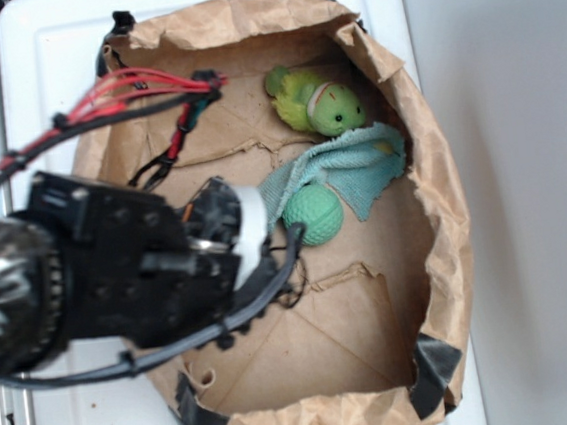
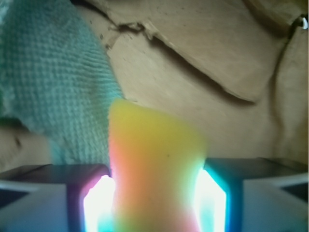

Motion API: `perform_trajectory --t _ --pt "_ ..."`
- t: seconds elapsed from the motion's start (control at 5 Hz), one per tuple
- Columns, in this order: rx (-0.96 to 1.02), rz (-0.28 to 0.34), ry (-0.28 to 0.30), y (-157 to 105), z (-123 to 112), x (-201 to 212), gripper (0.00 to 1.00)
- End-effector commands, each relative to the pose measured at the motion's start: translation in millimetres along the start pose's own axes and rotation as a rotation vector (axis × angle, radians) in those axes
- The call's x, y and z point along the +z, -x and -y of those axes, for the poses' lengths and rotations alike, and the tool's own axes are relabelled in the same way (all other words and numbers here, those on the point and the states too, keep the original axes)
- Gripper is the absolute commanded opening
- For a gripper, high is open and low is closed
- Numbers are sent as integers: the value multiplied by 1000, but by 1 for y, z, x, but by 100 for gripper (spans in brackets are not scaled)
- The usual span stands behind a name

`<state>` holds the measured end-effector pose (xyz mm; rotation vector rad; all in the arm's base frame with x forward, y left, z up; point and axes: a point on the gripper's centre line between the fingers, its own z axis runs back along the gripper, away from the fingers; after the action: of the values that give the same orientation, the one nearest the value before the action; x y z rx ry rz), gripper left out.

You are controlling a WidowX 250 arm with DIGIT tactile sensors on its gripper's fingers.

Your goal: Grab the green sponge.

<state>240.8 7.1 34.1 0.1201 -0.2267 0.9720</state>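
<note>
A yellow-green sponge (image 2: pixel 154 169) is seen clamped between the jaws of the gripper (image 2: pixel 154 203) in the wrist view, pressed from both sides and glowing under the lit pads. In the exterior view the sponge is hidden behind the black arm (image 1: pixel 119 279), which is reached into a brown paper bag (image 1: pixel 439 258) lying on a white counter (image 1: pixel 37 55). A teal cloth (image 1: pixel 344 166), a green ball (image 1: pixel 313 215) and a green plush toy (image 1: pixel 318 104) are seen inside the bag.

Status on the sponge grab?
End effector clamped on a soft lump, lit yellow in the wrist view, likely the green sponge. Teal cloth touching its top edge. Green plush toy clear.
</note>
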Motion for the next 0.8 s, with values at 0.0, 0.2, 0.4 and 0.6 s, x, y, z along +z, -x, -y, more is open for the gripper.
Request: perform_trajectory --t 0.0,0.2,0.4,0.6 --pt "18 25 65 -20 -7 51 0" --pt "32 -9 19 -34 -6 79 0" --pt "30 -7 24 -38 -7 92 0" --pt "-1 -13 -4 -38 -5 104 0"
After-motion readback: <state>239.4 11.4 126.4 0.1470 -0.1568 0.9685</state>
